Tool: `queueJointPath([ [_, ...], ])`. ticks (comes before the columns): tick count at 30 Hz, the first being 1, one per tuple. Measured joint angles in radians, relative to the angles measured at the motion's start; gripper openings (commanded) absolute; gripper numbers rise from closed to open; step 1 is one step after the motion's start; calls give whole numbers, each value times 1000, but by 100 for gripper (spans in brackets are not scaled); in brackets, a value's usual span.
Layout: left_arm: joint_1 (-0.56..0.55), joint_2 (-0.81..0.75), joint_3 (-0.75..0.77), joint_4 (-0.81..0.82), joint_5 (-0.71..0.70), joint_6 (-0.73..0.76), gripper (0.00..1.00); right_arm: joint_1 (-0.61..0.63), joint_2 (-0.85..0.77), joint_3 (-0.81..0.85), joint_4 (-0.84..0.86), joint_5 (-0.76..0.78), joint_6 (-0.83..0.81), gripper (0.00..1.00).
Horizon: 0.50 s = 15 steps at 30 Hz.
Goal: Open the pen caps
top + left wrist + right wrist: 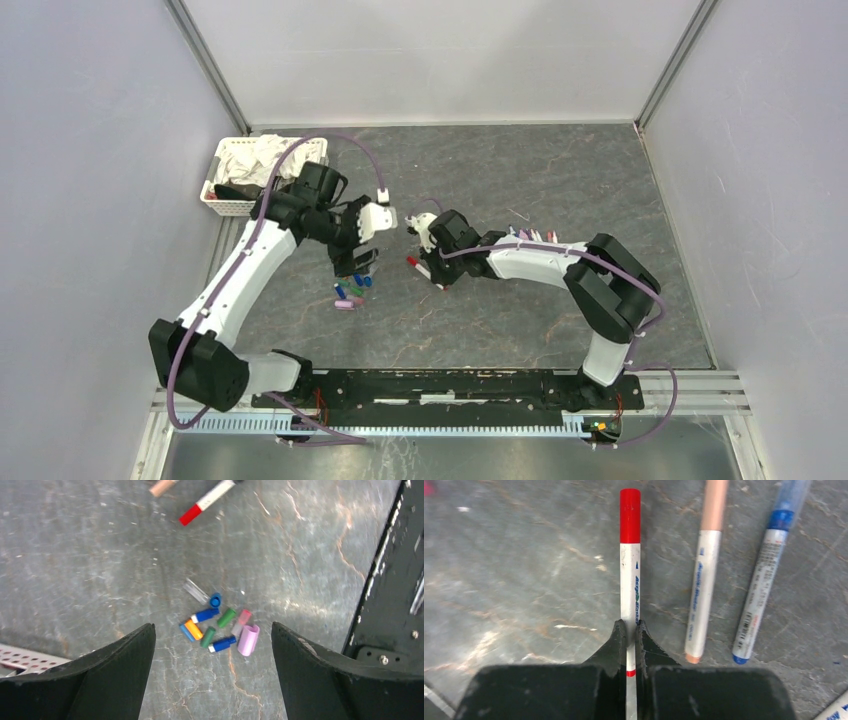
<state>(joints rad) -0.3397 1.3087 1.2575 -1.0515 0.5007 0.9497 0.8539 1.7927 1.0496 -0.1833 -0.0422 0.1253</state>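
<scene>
The left pincer [211, 627] hangs spread wide above the loose pen caps [226, 617], which lie in a small heap on the worktop [75, 555]. The right pincer [630, 626] pinches a white pen [630, 575] with its red cap [630, 515] on. A peach pen [702, 580] and a blue pen [761, 580] lie beside it.

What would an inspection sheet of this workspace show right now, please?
Surface: grey marbled table, scuffed.
Job's things: loose caps heaped below the left tool; red-capped pen with its cap still on; peach pen and blue pen lying beside it.
Clutter: white basket of cloths, far left corner.
Tools: left tool open and empty; right tool shut on the red-capped pen.
Cables: purple cable along each arm, no snag seen.
Surroundings: pale walls; metal frame posts; black rail and toothed strip along the front edge.
</scene>
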Motion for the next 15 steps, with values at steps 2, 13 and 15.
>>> queueJointPath([
  [2,0,-22,-50,-13,12,53,89,-12,-10,21,-26,-73,0,0],
  [13,-53,-38,-158,-39,26,255,83,-63,-25,109,-62,-638,0,0],
  [15,-68,-40,-166,-40,27,274,82,-62,-25,112,-68,-713,0,0],
])
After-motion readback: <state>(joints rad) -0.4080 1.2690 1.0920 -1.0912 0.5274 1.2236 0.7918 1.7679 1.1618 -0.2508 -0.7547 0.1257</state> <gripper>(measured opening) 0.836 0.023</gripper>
